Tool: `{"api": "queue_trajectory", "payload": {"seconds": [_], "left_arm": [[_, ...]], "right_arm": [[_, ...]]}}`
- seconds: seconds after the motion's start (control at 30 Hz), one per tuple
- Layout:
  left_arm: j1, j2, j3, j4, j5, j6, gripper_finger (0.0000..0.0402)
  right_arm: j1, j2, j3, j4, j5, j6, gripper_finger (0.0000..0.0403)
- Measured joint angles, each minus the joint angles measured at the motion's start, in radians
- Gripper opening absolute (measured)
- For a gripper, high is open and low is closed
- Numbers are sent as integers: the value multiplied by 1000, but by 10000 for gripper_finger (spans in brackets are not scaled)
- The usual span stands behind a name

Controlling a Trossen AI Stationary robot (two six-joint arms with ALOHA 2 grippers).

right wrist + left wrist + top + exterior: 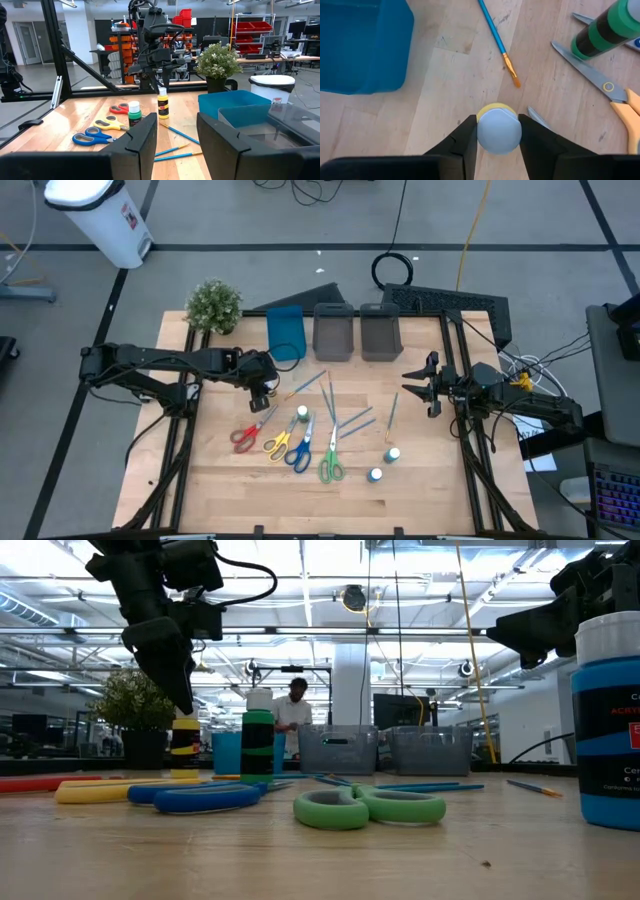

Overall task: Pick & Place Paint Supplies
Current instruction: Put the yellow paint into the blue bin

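A yellow paint bottle [163, 107] with a white cap stands upright on the table, left of centre. My left gripper [499, 137] is above it, shut on its cap. A green bottle [302, 413] stands nearby. Red [245, 435], yellow [278, 442], blue [300, 450] and green scissors [330, 460] lie flat toward the near edge. Thin blue brushes [345, 420] lie at mid-table. Two white-capped bottles [392, 453] stand near right. My right gripper [415, 385] waits open at the table's right side, holding nothing. My left gripper pinches the yellow bottle's white cap [499, 125] between its two fingers, one on each side of the cap. The fingers come from above, slanting down. The bottle stands upright with its base on the table [163, 117].
A blue bin [286, 335] and two grey bins [333, 332] stand along the far edge, with a potted plant [213, 305] at the far left corner. A brush [497, 42] and scissor blades [590, 72] lie close to the yellow bottle.
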Motion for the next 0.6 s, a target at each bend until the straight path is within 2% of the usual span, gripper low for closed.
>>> {"api": "queue_trajectory", "payload": {"seconds": [0.27, 0.43, 0.6], "left_arm": [[4, 1, 22, -33, -7, -73, 122], [29, -5, 150, -138, -37, -85, 122], [72, -5, 285, -174, -50, -29, 122]], "right_arm": [[0, 0, 0, 0, 0, 0, 130], [0, 0, 0, 0, 0, 0, 130], [0, 0, 0, 0, 0, 0, 130]]}}
